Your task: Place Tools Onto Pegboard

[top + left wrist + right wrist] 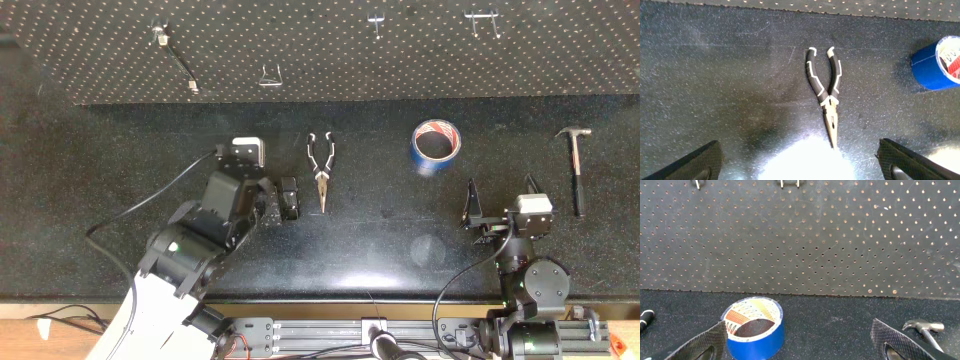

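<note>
- The pliers lie flat on the bench, handles toward the pegboard and nose toward the arms. They are near the left tool, and its own wrist view shows them lined up ahead of the gap between its fingers.
- The left tool is spread wide and has hold of nothing. The right tool is also wide apart and holds nothing.
- The pliers are likely stiff steel with some weight. The sleeved handles should give grip, while the bare nose is probably slick.
- The handles stand a little apart (the joint looks free, so they may swing shut under a squeeze). A hold across both handles just behind the joint seems safest.
- The tape roll sits on the bench with its hole upward, between the pliers and the hammer, close in front of the right tool. It is likely light and fairly rigid but smooth, so pinching one wall of the ring should serve.
- The hammer lies at the far right with its head toward the pegboard. It is probably head-heavy, so a hold near the head would limit tipping.
- Bare hooks wait on the pegboard.
</note>
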{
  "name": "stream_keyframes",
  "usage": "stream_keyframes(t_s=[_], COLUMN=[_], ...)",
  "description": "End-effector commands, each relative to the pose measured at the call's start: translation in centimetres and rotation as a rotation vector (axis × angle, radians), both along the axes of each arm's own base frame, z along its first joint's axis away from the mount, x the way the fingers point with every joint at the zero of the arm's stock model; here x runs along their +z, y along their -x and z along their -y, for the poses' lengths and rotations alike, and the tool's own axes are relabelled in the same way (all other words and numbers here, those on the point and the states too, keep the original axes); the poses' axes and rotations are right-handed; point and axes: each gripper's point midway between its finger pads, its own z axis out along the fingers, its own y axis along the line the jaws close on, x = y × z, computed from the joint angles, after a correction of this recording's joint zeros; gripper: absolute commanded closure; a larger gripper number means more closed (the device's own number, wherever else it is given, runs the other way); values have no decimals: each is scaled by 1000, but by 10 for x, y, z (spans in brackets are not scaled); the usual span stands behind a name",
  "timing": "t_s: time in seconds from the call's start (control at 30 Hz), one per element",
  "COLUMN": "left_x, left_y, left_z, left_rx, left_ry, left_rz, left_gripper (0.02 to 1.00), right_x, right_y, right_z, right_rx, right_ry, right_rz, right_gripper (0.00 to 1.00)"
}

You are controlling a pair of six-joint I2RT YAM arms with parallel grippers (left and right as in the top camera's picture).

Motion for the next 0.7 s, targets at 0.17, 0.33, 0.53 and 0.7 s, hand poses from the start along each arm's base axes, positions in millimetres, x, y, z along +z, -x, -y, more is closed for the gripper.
stream_keyframes(t_s=[0.17,0.33,0.53,0.7], left_x=[-10,-21,-49,-78], left_y=[-25,-25,-31,-34], left_z=[30,34,61,74], left_rx=[19,13,31,143], left_ry=[-9,-12,-48,-71], left_rz=[-169,-209,-233,-256], left_gripper=[23,23,23,23], right_x=[-1,-2,-2,-2], right_y=[0,0,0,0], right_z=[-3,-3,-3,-3], right_rx=[13,13,13,13], right_ry=[17,18,17,18], right_rz=[1,0,0,0], right_gripper=[66,66,66,66])
